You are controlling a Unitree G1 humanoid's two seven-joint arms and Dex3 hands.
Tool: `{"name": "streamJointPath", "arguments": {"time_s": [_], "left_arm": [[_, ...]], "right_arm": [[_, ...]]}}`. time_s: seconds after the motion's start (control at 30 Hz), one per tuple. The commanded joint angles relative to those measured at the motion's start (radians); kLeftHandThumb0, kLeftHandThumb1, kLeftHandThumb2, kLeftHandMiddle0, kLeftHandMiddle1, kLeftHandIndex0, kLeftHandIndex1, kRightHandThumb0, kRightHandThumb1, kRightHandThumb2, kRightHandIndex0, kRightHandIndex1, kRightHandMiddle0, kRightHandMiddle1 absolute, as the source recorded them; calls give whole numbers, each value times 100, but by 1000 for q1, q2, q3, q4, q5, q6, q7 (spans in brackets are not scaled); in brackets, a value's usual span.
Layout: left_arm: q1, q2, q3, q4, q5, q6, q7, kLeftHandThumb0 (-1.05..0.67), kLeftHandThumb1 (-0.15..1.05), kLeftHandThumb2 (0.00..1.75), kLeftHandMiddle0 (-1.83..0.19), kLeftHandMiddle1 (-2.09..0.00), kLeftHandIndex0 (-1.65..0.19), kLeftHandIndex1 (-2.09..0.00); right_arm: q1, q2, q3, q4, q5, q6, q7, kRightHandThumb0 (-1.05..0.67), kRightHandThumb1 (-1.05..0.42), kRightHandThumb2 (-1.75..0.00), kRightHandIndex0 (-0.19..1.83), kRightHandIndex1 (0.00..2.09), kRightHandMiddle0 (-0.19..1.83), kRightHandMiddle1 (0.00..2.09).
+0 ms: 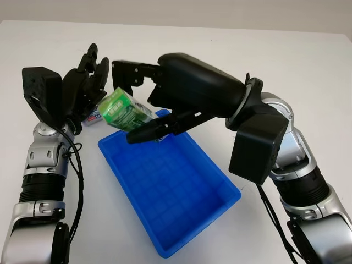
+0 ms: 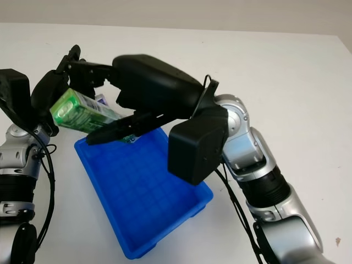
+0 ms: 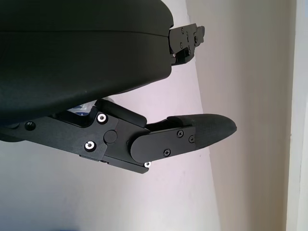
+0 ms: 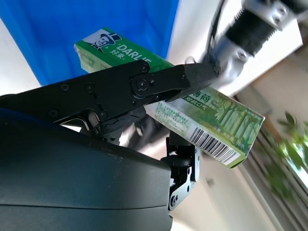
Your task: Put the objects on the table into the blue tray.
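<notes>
Across the white worktop [image 1: 308, 71], wide bare surface runs to the far edge and along the right side; near-left of the tray is also bare. Blue tray [image 1: 168, 184] sits mid-worktop, turned diagonally, one corner pointing to the far edge and the opposite corner toward the near edge; floor inside shows bare blue. Right arm reaches in from the bottom right and crosses over the tray's right rim; right hand [image 1: 144, 104] hangs above the tray's far corner, fingers clamped on the green box [image 1: 126, 110]. Box is held off the worktop, tilted, long axis running from far-left down toward the tray, one finger [image 4: 144, 86] across its printed face and another below it; the barcode end sticks out past the fingers. Box overhangs the tray's far-left rim, partly outside the tray's outline. Left hand [image 1: 82, 91] is raised just left of the box, off the tray's far-left corner, holding nothing, open, fingertips very close to the box; contact cannot be told. Little room between the two hands. A small blue-and-white packet [image 1: 93, 117] lies on the worktop just beside the left hand, left of the tray's far corner, mostly hidden.
</notes>
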Motion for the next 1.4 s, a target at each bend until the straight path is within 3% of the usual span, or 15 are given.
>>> {"name": "streamJointPath", "arguments": {"time_s": [0.0,0.03,0.07,0.1,0.13,0.2,0.27,0.33,0.7,0.9,1.03,1.13,1.37], "left_arm": [[10,-4,2,-26,-7,10,3,-72,105,59,19,0,19,0],[12,-5,2,-30,-7,13,4,-72,105,59,19,0,19,0],[13,-5,3,-33,-7,16,4,-72,105,59,19,0,19,0],[14,-5,3,-35,-7,18,4,-72,105,59,19,0,19,0],[16,-5,4,-36,-7,16,2,-72,105,59,19,0,19,0],[18,-4,4,-39,-6,18,3,-72,105,59,19,0,19,0],[20,-3,5,-43,-6,24,4,-72,105,59,19,0,19,0],[22,-3,5,-46,-5,26,7,-71,105,59,19,0,19,0],[21,-7,6,-43,-4,28,12,-71,105,59,19,0,19,0],[17,-8,4,-32,-6,22,10,-71,105,59,19,0,19,0],[16,-5,5,-29,-6,17,6,-71,105,59,19,0,19,0],[18,-2,7,-31,-6,18,6,-71,105,59,19,0,19,0],[17,3,10,-19,-5,12,-2,-72,105,59,19,0,19,0]], "right_arm": [[8,-25,8,-1,5,17,42,-48,-105,-12,110,209,72,209],[3,-42,17,4,-9,7,70,-52,-104,-9,89,209,61,209],[-1,-53,22,7,-18,-1,90,-58,-104,-7,47,205,33,195],[-7,-65,28,15,-19,-12,120,-59,-104,-7,36,205,25,191],[-15,-85,37,26,-18,-33,158,-63,-104,-6,11,183,12,155],[-24,-115,43,41,-16,-68,214,-73,-102,-5,-7,79,-2,67],[-27,-128,38,55,-8,-95,245,-75,-101,-5,-10,33,-4,32],[-29,-131,30,70,-2,-122,256,-75,-102,-5,-17,10,-9,17],[-50,-122,-19,126,23,-202,233,-77,-97,-4,-19,0,-19,0],[-79,-78,-134,102,128,8,147,-78,-99,-6,-19,0,-19,0],[-82,-50,-225,161,155,71,22,-84,-104,-35,-19,0,-19,0],[-82,-58,-274,283,123,11,-74,-82,-105,-56,-19,0,-19,0],[-11,-39,-403,435,206,142,-209,-79,-105,-67,-19,0,-19,0]]}}
